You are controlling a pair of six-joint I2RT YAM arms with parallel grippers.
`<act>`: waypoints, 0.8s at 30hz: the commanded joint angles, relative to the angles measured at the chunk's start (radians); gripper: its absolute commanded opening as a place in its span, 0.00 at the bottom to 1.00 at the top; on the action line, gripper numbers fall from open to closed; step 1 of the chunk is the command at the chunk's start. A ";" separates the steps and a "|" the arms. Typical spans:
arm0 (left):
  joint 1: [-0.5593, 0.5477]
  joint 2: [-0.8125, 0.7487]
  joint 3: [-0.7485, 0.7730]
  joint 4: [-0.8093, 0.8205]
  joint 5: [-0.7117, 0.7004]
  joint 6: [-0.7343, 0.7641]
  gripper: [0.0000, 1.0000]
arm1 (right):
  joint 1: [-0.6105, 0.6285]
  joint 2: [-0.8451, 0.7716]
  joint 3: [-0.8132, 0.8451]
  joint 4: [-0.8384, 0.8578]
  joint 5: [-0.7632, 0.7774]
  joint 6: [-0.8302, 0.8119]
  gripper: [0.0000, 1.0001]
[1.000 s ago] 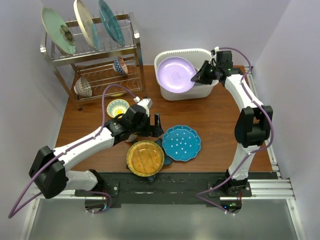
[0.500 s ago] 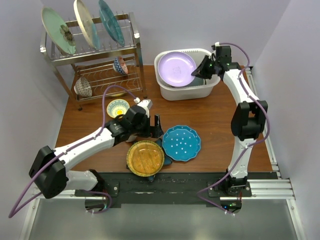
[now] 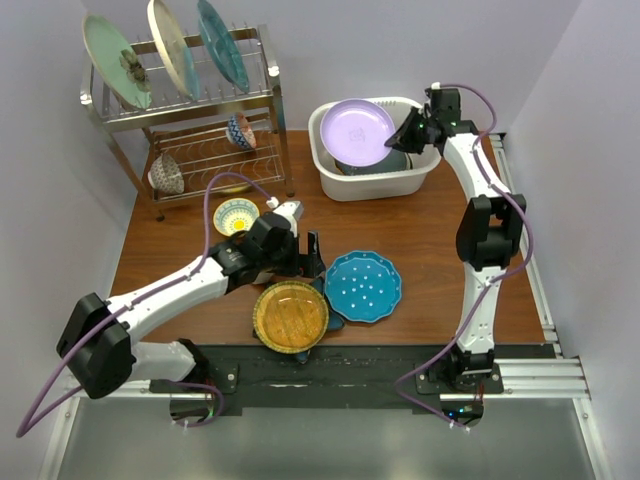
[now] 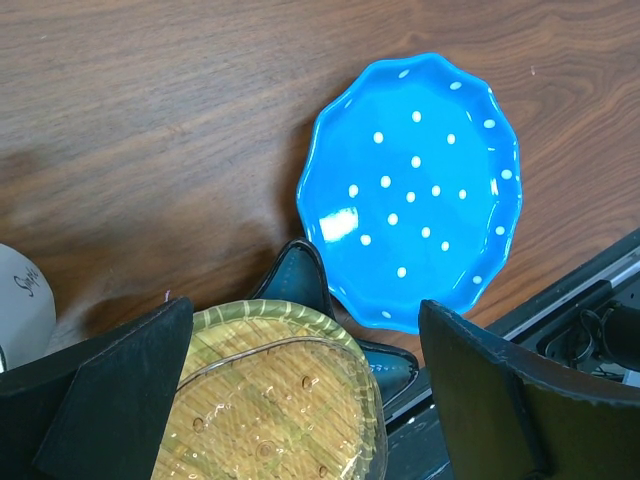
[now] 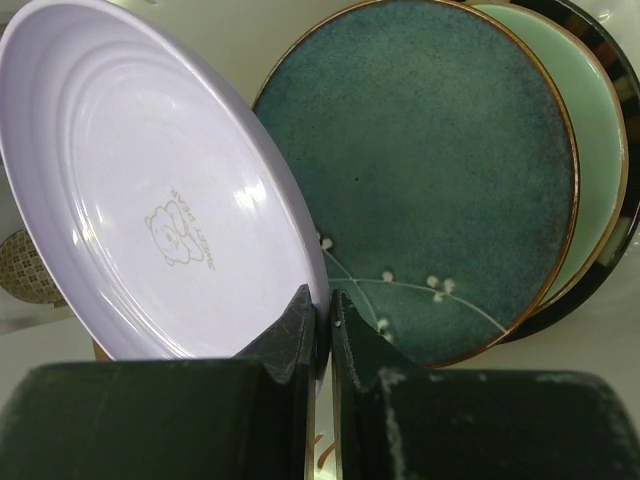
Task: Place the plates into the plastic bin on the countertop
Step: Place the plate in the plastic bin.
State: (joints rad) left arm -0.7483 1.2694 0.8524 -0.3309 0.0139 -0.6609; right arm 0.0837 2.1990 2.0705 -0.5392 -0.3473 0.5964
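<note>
Since a second ago, the right gripper (image 3: 408,130) has carried the lavender plate (image 3: 357,131) towards the far right part of the plastic bin (image 3: 380,186). The left arm has hardly shifted. We see the right jaws clamped on the lavender plate's rim, and the plate is tilted on edge over the bin. In the right wrist view the fingers (image 5: 300,320) pinch that rim. Behind it a dark teal plate (image 5: 430,170), a mint plate (image 5: 600,150) and a black-rimmed plate (image 5: 628,90) lean stacked inside the bin. The bin stands at the far side of the countertop (image 3: 430,240).

The left gripper (image 3: 305,262) hangs with its jaws spread wide, holding nothing, over the far edge of the amber plate (image 3: 290,316). That plate rests on a teal star-shaped plate (image 3: 333,322) near the front edge. The blue dotted plate (image 3: 363,286) lies flat just beside them, overlapping a point of the star.
</note>
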 commanded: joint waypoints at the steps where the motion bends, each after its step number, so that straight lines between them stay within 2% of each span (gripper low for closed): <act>1: 0.006 -0.038 -0.001 0.021 0.000 0.012 1.00 | -0.009 0.019 0.100 0.016 0.016 0.022 0.00; 8: 0.004 -0.047 0.000 0.015 -0.002 0.011 1.00 | -0.013 0.085 0.169 -0.001 0.016 0.029 0.00; 20: 0.004 -0.059 0.002 0.003 -0.012 0.012 1.00 | -0.012 0.148 0.132 0.004 -0.015 0.025 0.06; 23: 0.004 -0.056 0.002 0.007 -0.009 0.012 1.00 | -0.013 0.151 0.132 0.004 -0.027 0.022 0.10; 24: 0.006 -0.056 0.002 0.007 -0.009 0.012 1.00 | -0.015 0.151 0.132 0.002 -0.025 0.022 0.20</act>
State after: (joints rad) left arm -0.7483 1.2327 0.8524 -0.3328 0.0128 -0.6609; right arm 0.0753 2.3680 2.1883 -0.5583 -0.3355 0.6106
